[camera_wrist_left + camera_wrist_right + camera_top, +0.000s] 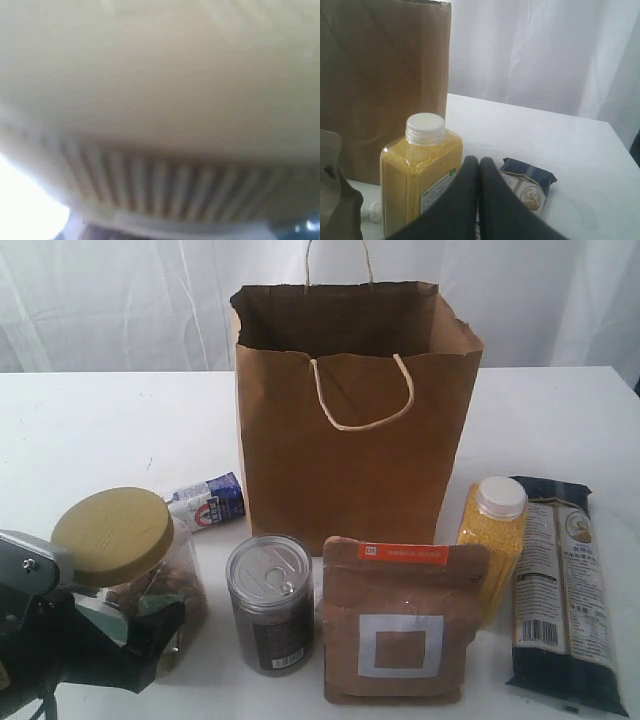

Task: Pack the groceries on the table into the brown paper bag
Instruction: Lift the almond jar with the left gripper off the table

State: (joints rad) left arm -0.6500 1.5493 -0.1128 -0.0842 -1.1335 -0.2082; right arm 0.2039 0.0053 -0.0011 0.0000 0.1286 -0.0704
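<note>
The gold-lidded clear jar (pixel 112 536) is parked on the table (pixel 80 430), front left of the brown paper bag (pixel 345 465), with the left gripper (pixel 125 635) spread wide at its side. The right gripper (pixel 479 165) is seen pressed together near the yellow-grain bottle (pixel 417 172).

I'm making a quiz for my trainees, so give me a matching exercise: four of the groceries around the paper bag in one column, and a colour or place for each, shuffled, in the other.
Things:
1. jar
2. yellow-grain bottle
3. small carton
4. brown pouch

Descriptions:
A. orange strip across the top
B. lying left of the brown paper bag
C. wide gold lid
D. white cap

Pairs: 1-C, 2-D, 3-B, 4-A
</note>
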